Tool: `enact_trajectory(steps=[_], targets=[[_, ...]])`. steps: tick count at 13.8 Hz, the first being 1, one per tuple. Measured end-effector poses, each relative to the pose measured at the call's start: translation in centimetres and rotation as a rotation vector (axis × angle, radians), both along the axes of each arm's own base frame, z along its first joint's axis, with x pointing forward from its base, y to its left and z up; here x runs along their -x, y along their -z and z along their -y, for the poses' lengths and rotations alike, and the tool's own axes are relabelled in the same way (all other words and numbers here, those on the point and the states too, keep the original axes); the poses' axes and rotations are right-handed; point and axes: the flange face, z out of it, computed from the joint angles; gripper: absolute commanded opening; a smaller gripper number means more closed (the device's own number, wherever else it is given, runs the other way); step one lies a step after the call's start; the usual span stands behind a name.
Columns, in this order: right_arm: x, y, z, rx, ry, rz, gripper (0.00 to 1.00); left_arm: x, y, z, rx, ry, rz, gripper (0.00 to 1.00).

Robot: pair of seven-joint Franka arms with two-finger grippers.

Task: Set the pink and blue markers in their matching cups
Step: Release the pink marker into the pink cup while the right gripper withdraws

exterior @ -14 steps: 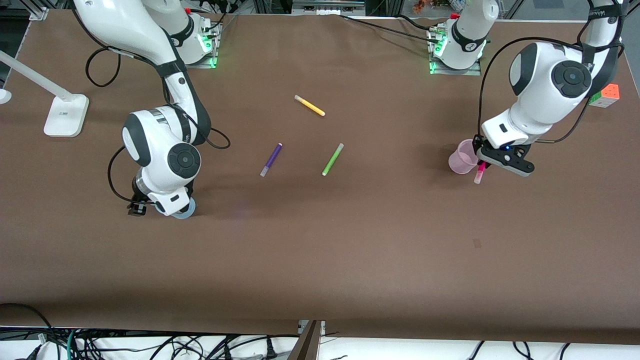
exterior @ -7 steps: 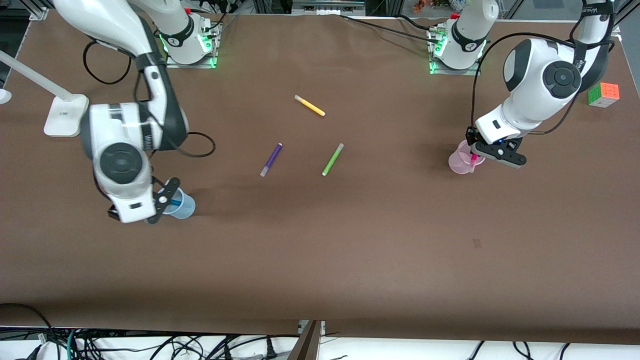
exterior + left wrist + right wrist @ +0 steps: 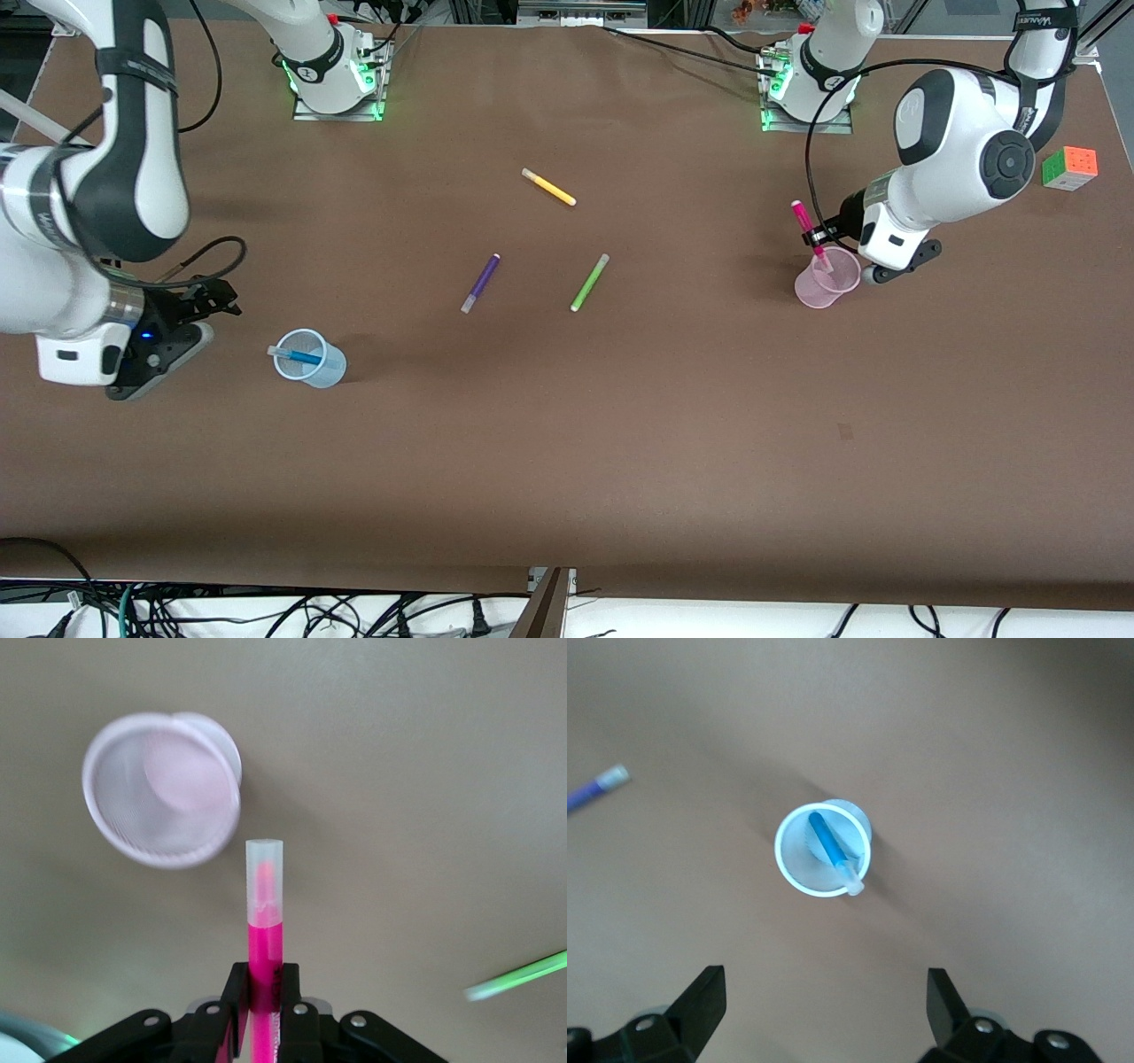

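Blue marker (image 3: 296,356) inside blue cup (image 3: 330,369)

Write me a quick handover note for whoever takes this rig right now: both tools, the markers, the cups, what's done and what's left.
Left tool: shut on the pink marker, tilted over the pink cup, not yet in it.
Right tool: open, empty, up near the right arm's end of the table.
Blue marker stands in the blue cup: done.
Left: lower the pink marker into the pink cup and release.
Purple pen, green pen and yellow pen lie mid-table; leave them.
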Motion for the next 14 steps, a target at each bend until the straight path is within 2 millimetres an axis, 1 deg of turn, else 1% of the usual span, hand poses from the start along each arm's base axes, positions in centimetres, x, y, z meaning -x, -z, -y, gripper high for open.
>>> enact_trajectory(steps=[1,2,3,4,6,7,8,9,11,12,14], targets=[[0.1,-0.8,-0.6,0.002,0.073,-0.011,1.00,-0.5,-0.5,0.3,0.023,-0.127,-0.038,0.00],[0.2,-1.4,-1.5,0.003,0.148,-0.025,1.00,-1.1,-0.8,0.1,0.043,-0.235,-0.078,0.00],[0.3,-1.9,-2.5,-0.006,0.230,-0.036,1.00,-1.6,-0.7,-1.0,0.068,-0.325,-0.112,0.00],[0.3,-2.2,-3.6,-0.026,0.322,-0.050,1.00,-1.9,-0.2,-2.7,0.094,-0.396,-0.149,0.00],[0.6,-2.7,-6.1,-0.031,0.474,-0.076,1.00,-2.1,2.0,-7.5,0.145,-0.516,-0.226,0.00],[0.9,-3.0,-7.3,-0.022,0.525,-0.089,1.00,-2.0,3.3,-9.4,0.171,-0.554,-0.255,0.00],[1.5,-3.5,-8.1,0.008,0.567,-0.100,1.00,-1.9,4.5,-10.8,0.199,-0.578,-0.279,0.00],[2.0,-4.2,-8.5,0.057,0.603,-0.100,1.00,-1.8,5.7,-11.7,0.226,-0.594,-0.296,0.00],[3.1,-5.8,-8.6,0.139,0.666,-0.075,1.00,-1.7,7.3,-12.3,0.255,-0.611,-0.321,0.00],[3.5,-6.6,-8.1,0.151,0.684,-0.064,1.00,-1.8,7.6,-12.2,0.264,-0.616,-0.329,0.00],[4.3,-8.8,-5.8,0.134,0.715,-0.044,1.00,-1.8,8.0,-12.0,0.267,-0.613,-0.338,0.00]])
